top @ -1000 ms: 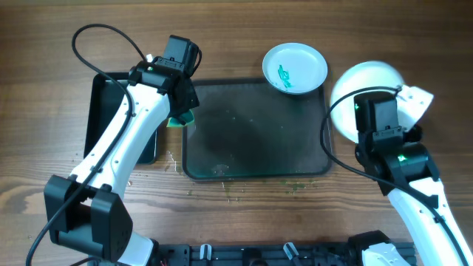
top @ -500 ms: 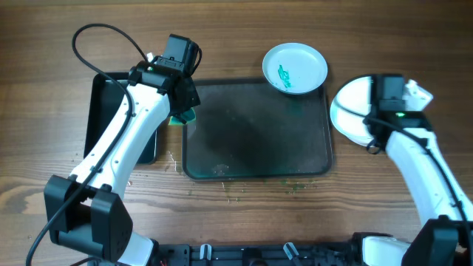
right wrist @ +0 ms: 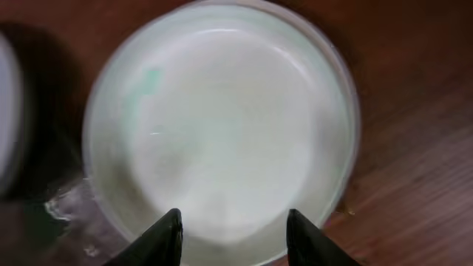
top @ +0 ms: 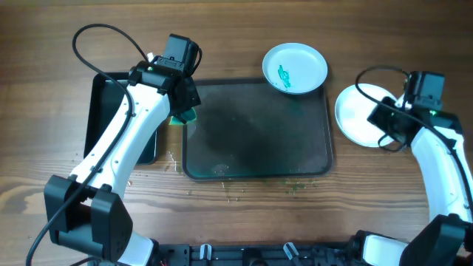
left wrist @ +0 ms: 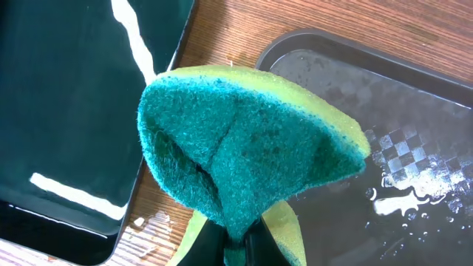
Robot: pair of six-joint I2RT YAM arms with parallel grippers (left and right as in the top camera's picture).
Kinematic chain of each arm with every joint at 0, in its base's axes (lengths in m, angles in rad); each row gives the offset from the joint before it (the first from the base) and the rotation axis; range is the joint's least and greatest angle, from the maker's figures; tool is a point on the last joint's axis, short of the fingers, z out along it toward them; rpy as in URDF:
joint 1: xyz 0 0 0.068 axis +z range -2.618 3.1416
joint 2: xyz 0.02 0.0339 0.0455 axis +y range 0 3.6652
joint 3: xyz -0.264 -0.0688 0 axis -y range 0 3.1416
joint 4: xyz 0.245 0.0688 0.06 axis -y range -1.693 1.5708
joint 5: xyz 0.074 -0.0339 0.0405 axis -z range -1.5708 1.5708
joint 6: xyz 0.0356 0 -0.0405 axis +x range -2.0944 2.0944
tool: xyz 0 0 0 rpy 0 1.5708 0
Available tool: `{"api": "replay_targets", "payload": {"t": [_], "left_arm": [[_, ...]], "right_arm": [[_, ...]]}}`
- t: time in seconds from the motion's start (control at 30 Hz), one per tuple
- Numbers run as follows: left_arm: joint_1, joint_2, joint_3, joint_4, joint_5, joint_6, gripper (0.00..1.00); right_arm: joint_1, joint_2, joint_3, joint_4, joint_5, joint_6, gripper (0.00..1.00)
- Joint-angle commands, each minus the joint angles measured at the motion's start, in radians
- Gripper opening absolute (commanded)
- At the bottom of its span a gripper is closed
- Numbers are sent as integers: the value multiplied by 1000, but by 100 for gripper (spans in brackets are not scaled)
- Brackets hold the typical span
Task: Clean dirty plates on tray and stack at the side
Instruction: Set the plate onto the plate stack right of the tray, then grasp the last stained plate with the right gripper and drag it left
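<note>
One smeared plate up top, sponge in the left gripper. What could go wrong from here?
1. The smeared plate sits across the tray's far rim, probably tilted; a grasp could tip it.
2. The side plate under the open right gripper shows a faint teal trace, so it may be left dirty.

Seen from overhead there are two round plates: a teal-smeared plate (top: 295, 67) at the upper centre and a white plate (top: 362, 116) at the right, though it is not possible to tell whether others lie stacked beneath it. There are two trays, the dark grey tray (top: 255, 133) in the middle and a black tray (top: 102, 111) at the left. There is one green sponge (left wrist: 251, 148), and there are two robot arms, the left arm (top: 122, 137) and the right arm (top: 443, 170).
</note>
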Motion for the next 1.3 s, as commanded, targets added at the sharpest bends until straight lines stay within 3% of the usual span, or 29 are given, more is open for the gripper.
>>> {"api": "replay_targets", "payload": {"t": [0.0, 0.13, 0.2, 0.4, 0.73, 0.87, 0.93, 1.13, 1.27], "left_arm": [[2, -16, 15, 11, -2, -18, 4], [2, -16, 15, 17, -1, -18, 4], [2, -16, 15, 18, 1, -18, 4], [2, -16, 15, 17, 14, -18, 4], [2, -16, 15, 13, 14, -18, 4], [2, -16, 15, 13, 14, -18, 4], [2, -16, 15, 9, 14, -18, 4], [2, -16, 15, 7, 14, -18, 4], [2, -16, 15, 7, 14, -18, 4]], "right_arm": [[46, 6, 55, 57, -359, -119, 41], [210, 54, 61, 183, -341, -14, 39], [269, 175, 128, 196, -336, 95, 46], [320, 395, 223, 297, -225, 219, 49], [322, 475, 223, 275, -164, 189, 48], [322, 477, 223, 256, -167, 193, 34], [325, 477, 223, 211, -216, 193, 28], [359, 477, 223, -2, -298, 129, 29], [470, 477, 223, -100, -300, 85, 30]]}}
